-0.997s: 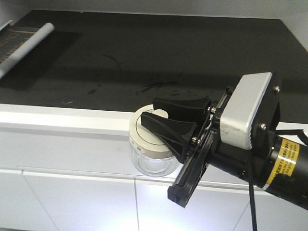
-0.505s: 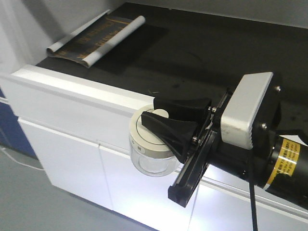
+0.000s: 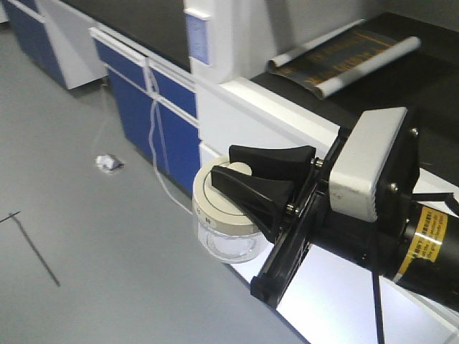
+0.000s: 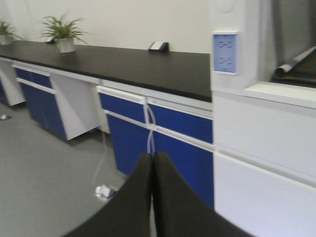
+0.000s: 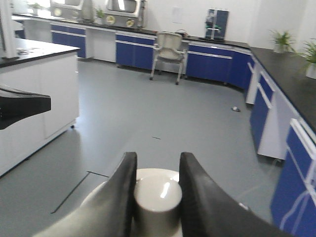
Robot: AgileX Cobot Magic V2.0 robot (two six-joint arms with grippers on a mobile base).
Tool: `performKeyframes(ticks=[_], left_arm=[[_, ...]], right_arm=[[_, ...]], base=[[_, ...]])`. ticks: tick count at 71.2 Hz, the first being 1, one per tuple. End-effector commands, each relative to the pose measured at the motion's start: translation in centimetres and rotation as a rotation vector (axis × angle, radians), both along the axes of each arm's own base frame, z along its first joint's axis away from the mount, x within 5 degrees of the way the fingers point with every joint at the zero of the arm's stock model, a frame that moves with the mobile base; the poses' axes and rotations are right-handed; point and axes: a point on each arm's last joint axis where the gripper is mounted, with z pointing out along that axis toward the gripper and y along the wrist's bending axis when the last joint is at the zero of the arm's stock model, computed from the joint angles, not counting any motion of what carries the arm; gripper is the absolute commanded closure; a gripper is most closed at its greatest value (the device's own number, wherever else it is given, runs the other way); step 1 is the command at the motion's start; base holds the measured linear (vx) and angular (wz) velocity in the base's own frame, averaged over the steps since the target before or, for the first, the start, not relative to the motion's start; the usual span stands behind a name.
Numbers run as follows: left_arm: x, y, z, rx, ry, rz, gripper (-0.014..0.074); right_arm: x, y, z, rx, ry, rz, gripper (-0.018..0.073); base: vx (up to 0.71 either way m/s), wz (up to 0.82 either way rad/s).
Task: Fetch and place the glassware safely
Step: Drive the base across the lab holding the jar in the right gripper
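Note:
The glassware (image 3: 228, 242) is a squat clear jar with a cream-white lid (image 3: 212, 208). It hangs in the air above the grey floor, clear of the counter. My right gripper (image 3: 228, 166) is shut on the lid's central knob (image 5: 158, 197), one black finger on each side of it. In the right wrist view the knob sits squeezed between the fingers (image 5: 122, 190) and the glass body is hidden under the lid. My left gripper (image 4: 152, 156) shows only in the two wrist views, shut with nothing between its fingers.
A white-fronted bench with a black top (image 3: 430, 79) stands on the right and carries a rolled poster (image 3: 344, 61). Blue cabinets (image 3: 154, 115) run to the left, with a hanging white cable (image 3: 159, 161). Crumpled paper (image 3: 109, 163) lies on the floor. A chair (image 5: 168, 49) stands far off.
The whole view has swung left, away from the black bench top, and now shows floor and blue cabinets. The jar stays gripped the same way by its knob.

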Motion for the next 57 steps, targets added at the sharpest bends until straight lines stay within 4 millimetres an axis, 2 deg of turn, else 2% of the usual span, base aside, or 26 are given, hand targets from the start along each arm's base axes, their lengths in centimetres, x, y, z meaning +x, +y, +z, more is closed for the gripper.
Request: performKeyframes(ticks=[1, 31, 57], left_arm=[[-0.02, -0.09, 1.56, -0.018, -0.095, -0.010, 0.0603], [-0.06, -0.09, 1.58, -0.018, -0.097, -0.010, 0.0603], [-0.06, -0.09, 1.58, -0.018, -0.097, -0.010, 0.0603]], right_arm=[[-0.54, -0.06, 2.09, 0.097, -0.055, 0.040, 0.0560], [-0.52, -0.06, 2.07, 0.095, -0.054, 0.038, 0.0560], [-0.52, -0.06, 2.07, 0.095, -0.054, 0.038, 0.0560]], base=[[0.03, 0.91], [0.07, 0.94], [0.14, 0.60]])
